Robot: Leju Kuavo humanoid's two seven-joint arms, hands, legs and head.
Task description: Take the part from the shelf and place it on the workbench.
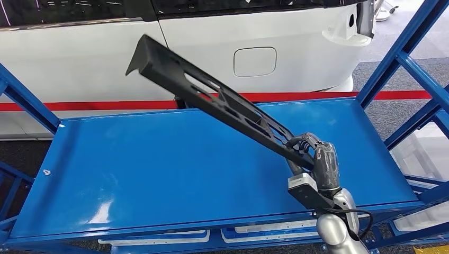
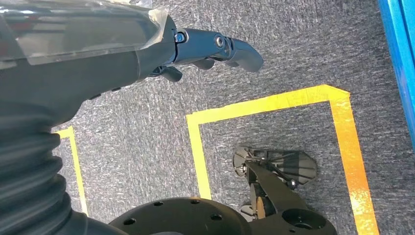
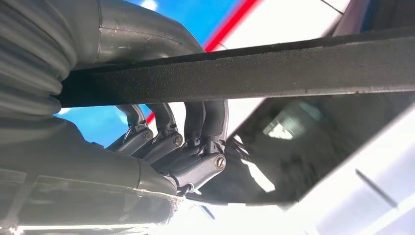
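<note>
Part (image 1: 212, 98) was gripped by the right hand (image 1: 312, 156) above the blue shelf (image 1: 159, 174).
The long free end should be kept level during carrying; the left hand (image 2: 215, 49) hung empty, fingers loosely apart.

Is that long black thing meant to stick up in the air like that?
The black part is tilted: the right hand grips it at its lower end, so its far end juts up over the blue shelf. It looks lopsided, not damaged. Nothing is spilled.

— Long, flat black plastic part (image 1: 219, 103) with slotted cut-outs and an angled lip at the far end; gripped at the near end by the right hand (image 1: 312, 159).
— Raised off the blue metal shelf (image 1: 159, 169), tilted, pointing toward ten o'clock, far end highest.
</note>
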